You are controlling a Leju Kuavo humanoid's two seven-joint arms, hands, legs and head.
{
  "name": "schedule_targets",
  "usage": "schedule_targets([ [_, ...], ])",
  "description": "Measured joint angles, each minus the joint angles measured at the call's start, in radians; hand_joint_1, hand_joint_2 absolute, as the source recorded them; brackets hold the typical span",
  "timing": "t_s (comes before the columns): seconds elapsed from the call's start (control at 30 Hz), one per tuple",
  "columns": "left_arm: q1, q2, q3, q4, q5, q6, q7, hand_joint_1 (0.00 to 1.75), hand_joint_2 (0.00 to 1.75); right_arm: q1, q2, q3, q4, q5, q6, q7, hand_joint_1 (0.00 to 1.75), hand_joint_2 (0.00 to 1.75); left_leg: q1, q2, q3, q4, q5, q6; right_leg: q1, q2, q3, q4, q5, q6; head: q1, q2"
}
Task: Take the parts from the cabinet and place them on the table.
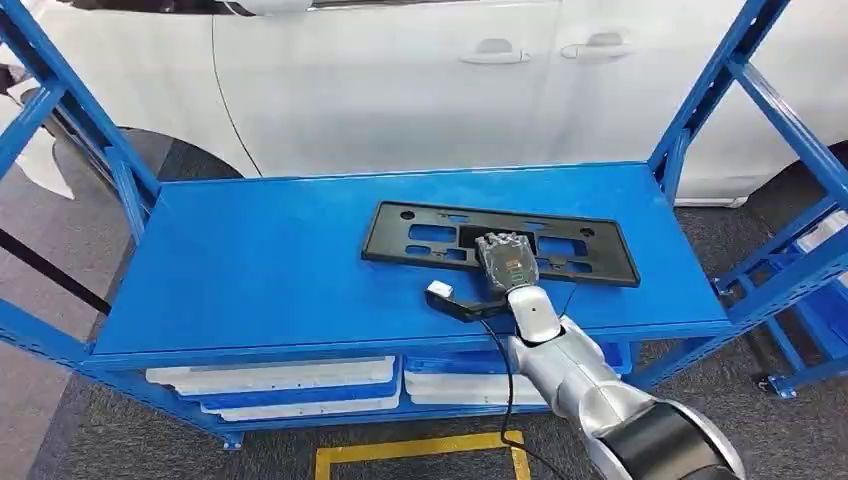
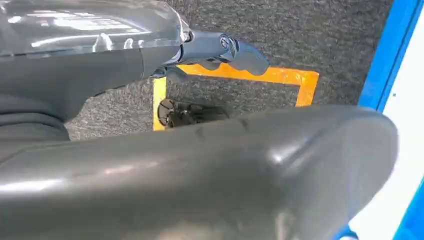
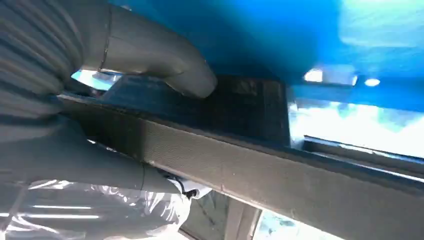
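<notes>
So the right hand (image 1: 506, 262) has hold of the black plastic frame part (image 1: 500, 243) by its near long edge, thumb (image 3: 165, 65) on one face and fingers underneath, which makes sense for something this flat and wide. The part lies on the blue shelf top (image 1: 270, 260), around 3 o'clock from center. The left hand (image 2: 220, 50) hangs over the floor; can't really tell, but its fingers look loosely curled around nothing.

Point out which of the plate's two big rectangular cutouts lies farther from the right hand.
The cutout toward the robot's left; the other cutout lies just beyond the right hand, which grips the black plate.
</notes>
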Motion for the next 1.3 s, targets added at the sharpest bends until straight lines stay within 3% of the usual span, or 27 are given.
schedule_targets([
  [0.03,-0.001,0.000,0.000,0.000,0.000,-0.001,-0.006,0.00,1.75,0.000,-0.001,-0.006,0.000,0.000,0.000,-0.003,1.75,1.75,0.002,0.000,-0.031,0.066,-0.038,-0.003,0.000,-0.001,-0.001,0.000,0.000,-0.001,0.000,0.000],
  [0.1,0.004,0.000,0.000,0.000,0.000,-0.009,-0.033,0.00,1.75,0.001,-0.001,-0.017,0.000,0.000,-0.003,-0.008,1.75,1.75,0.007,0.000,-0.105,0.225,-0.106,-0.011,0.001,-0.001,-0.002,0.001,0.000,-0.002,0.000,0.000],
  [0.13,0.005,0.000,-0.001,0.000,-0.001,-0.011,-0.055,0.00,1.75,0.004,-0.001,-0.022,0.000,0.000,-0.007,-0.013,1.75,1.75,0.008,0.000,-0.130,0.275,-0.114,-0.014,0.001,-0.001,-0.002,0.002,-0.001,-0.003,0.000,0.000],
  [0.17,0.005,0.000,-0.002,0.000,-0.005,-0.008,-0.073,0.00,1.75,0.007,-0.001,-0.028,0.000,-0.001,-0.014,-0.023,1.75,1.75,0.010,0.000,-0.132,0.274,-0.099,-0.016,0.001,0.000,-0.001,0.004,-0.002,-0.002,0.000,0.000],
  [0.2,0.005,0.002,-0.005,0.000,-0.006,0.003,-0.083,0.00,1.75,0.007,-0.002,-0.040,0.000,-0.008,-0.025,-0.040,1.75,1.75,0.012,0.000,-0.109,0.219,-0.057,-0.017,0.000,0.001,-0.001,0.006,-0.004,0.000,0.000,0.000],
  [0.27,0.004,0.006,-0.006,0.000,-0.003,0.016,-0.087,0.00,1.75,0.008,-0.001,-0.062,-0.003,-0.029,-0.037,-0.078,1.75,1.75,0.015,0.001,-0.025,0.040,0.034,-0.015,-0.003,0.004,0.000,0.016,-0.011,0.008,0.000,0.000],
  [0.3,0.004,0.006,-0.006,0.000,-0.003,0.021,-0.085,0.00,1.75,0.011,0.000,-0.074,-0.008,-0.054,-0.048,-0.109,1.75,1.75,0.015,0.001,-0.002,-0.015,0.034,-0.013,-0.001,0.005,-0.003,0.020,-0.015,0.014,0.000,0.000],
  [0.33,0.004,0.006,-0.006,0.000,-0.003,0.022,-0.082,0.00,1.75,0.012,0.000,-0.091,-0.014,-0.079,-0.062,-0.139,1.75,1.75,0.009,-0.002,0.002,-0.027,0.031,-0.003,0.004,0.008,-0.010,0.029,-0.016,0.019,0.000,0.000],
  [0.43,0.006,0.007,-0.008,0.000,-0.003,0.024,-0.079,0.00,1.75,0.015,0.005,-0.116,-0.024,-0.094,-0.068,-0.164,1.75,1.75,0.006,-0.002,-0.006,-0.021,0.033,0.015,0.002,0.009,-0.012,0.022,-0.011,0.038,0.000,0.000],
  [0.5,0.004,0.008,-0.010,0.000,-0.003,0.026,-0.077,0.00,1.75,0.017,0.005,-0.127,-0.032,-0.113,-0.073,-0.187,1.75,1.75,0.011,-0.001,-0.002,-0.033,0.041,0.030,-0.002,0.008,-0.024,0.051,-0.038,0.046,0.000,0.000],
  [0.6,0.004,0.008,-0.010,0.000,-0.003,0.026,-0.074,0.00,1.75,0.023,0.006,-0.147,-0.048,-0.159,-0.094,-0.251,1.75,1.75,0.008,0.000,-0.004,-0.032,0.040,0.038,-0.003,0.007,-0.133,0.279,-0.147,0.053,0.000,0.000],
  [0.63,0.005,0.008,-0.010,0.000,-0.003,0.026,-0.071,0.00,1.75,0.030,0.008,-0.152,-0.054,-0.194,-0.098,-0.294,1.75,1.75,0.007,-0.001,-0.004,-0.032,0.040,0.038,-0.003,0.007,-0.164,0.338,-0.159,0.054,0.000,0.000],
  [0.67,0.005,0.008,-0.010,0.000,-0.003,0.025,-0.071,0.00,1.75,0.039,0.008,-0.162,-0.067,-0.229,-0.104,-0.338,1.75,1.75,0.007,-0.001,-0.002,-0.031,0.039,0.039,-0.003,0.007,-0.171,0.346,-0.147,0.053,0.000,0.000],
  [0.7,0.005,0.008,-0.010,0.000,-0.005,0.022,-0.069,0.00,1.75,0.044,0.009,-0.170,-0.085,-0.272,-0.104,-0.388,1.75,1.75,0.007,-0.002,-0.001,-0.031,0.038,0.038,-0.003,0.007,-0.157,0.309,-0.116,0.050,0.000,0.000],
  [0.73,0.005,0.008,-0.011,0.000,-0.009,0.016,-0.063,0.00,1.75,0.049,0.013,-0.177,-0.118,-0.343,-0.084,-0.454,1.75,1.75,0.006,-0.002,0.002,-0.029,0.037,0.037,-0.002,0.007,-0.121,0.231,-0.069,0.044,0.000,0.000],
  [0.77,0.003,0.008,-0.014,0.000,-0.019,0.007,-0.052,0.00,1.75,0.068,0.017,-0.182,-0.196,-0.474,-0.030,-0.574,1.75,1.75,0.005,-0.002,0.006,-0.029,0.035,0.034,-0.001,0.008,-0.070,0.125,-0.018,0.036,0.000,0.000],
  [0.8,0.003,0.007,-0.019,0.000,-0.024,0.000,-0.047,0.00,1.75,0.098,0.016,-0.184,-0.304,-0.630,0.029,-0.700,1.75,1.75,0.008,-0.001,0.007,-0.029,0.033,0.031,0.006,0.008,-0.032,0.046,0.006,0.024,0.000,0.000],
  [0.87,-0.003,0.008,-0.027,0.000,-0.031,-0.010,-0.046,0.00,1.75,0.160,0.015,-0.170,-0.562,-1.010,0.139,-0.870,1.75,1.75,0.002,0.000,0.004,-0.026,0.028,0.021,0.011,0.004,-0.025,0.026,-0.004,0.024,0.000,0.000],
  [0.93,-0.010,0.008,-0.031,0.000,-0.032,-0.021,-0.046,0.00,1.75,0.215,0.011,-0.147,-0.782,-1.236,0.205,-0.859,1.75,1.75,0.004,-0.001,0.006,-0.031,0.030,0.011,0.014,0.003,-0.026,0.027,-0.007,0.018,0.000,0.000],
  [0.97,-0.013,0.008,-0.035,0.000,-0.032,-0.023,-0.048,0.00,1.75,0.237,-0.002,-0.136,-0.900,-1.297,0.238,-0.854,1.75,1.75,-0.003,-0.004,0.006,-0.031,0.029,0.005,0.003,-0.001,-0.024,0.017,-0.002,0.011,0.000,0.000],
  [1.0,-0.013,0.010,-0.037,0.000,-0.030,-0.024,-0.054,0.00,1.75,0.248,-0.012,-0.121,-1.023,-1.354,0.282,-0.851,1.75,1.75,0.001,-0.002,-0.003,-0.013,0.013,0.002,-0.001,-0.007,-0.021,0.011,0.002,0.008,0.000,0.000],
  [1.03,-0.013,0.010,-0.038,0.000,-0.027,-0.024,-0.058,0.00,1.75,0.249,-0.017,-0.104,-1.117,-1.381,0.305,-0.852,1.75,1.75,0.003,-0.001,-0.020,0.031,-0.022,-0.004,-0.003,-0.007,-0.022,0.011,0.002,0.000,0.000,0.000],
  [1.1,-0.016,0.010,-0.039,0.000,-0.021,-0.026,-0.071,0.00,1.75,0.251,-0.023,-0.073,-1.273,-1.432,0.359,-0.852,1.75,1.75,0.008,-0.001,-0.085,0.186,-0.104,-0.013,-0.002,-0.004,-0.022,0.012,0.000,-0.004,0.000,0.000],
  [1.13,-0.017,0.009,-0.039,0.000,-0.018,-0.026,-0.075,0.00,1.75,0.254,-0.027,-0.058,-1.340,-1.448,0.384,-0.854,1.75,1.75,0.009,-0.001,-0.118,0.261,-0.128,-0.018,-0.002,-0.004,-0.021,0.013,-0.001,-0.005,0.000,0.000],
  [1.17,-0.016,0.009,-0.039,0.000,-0.018,-0.026,-0.077,0.00,1.75,0.257,-0.029,-0.049,-1.387,-1.455,0.398,-0.854,1.75,1.75,0.010,-0.001,-0.130,0.285,-0.125,-0.021,-0.002,-0.002,-0.020,0.013,-0.003,-0.004,0.000,0.000],
  [1.2,-0.017,0.009,-0.039,0.000,-0.018,-0.026,-0.077,0.00,1.75,0.262,-0.031,-0.041,-1.422,-1.460,0.403,-0.852,1.75,1.75,0.012,-0.001,-0.121,0.265,-0.101,-0.023,-0.002,0.000,-0.018,0.014,-0.005,-0.003,0.000,0.000],
  [1.3,-0.020,0.009,-0.040,0.000,-0.016,-0.025,-0.083,0.00,1.75,0.270,-0.037,-0.029,-1.495,-1.481,0.439,-0.845,1.75,1.75,0.014,0.000,-0.011,0.028,0.030,-0.019,-0.003,0.003,-0.012,0.026,-0.016,0.008,0.000,0.000],
])
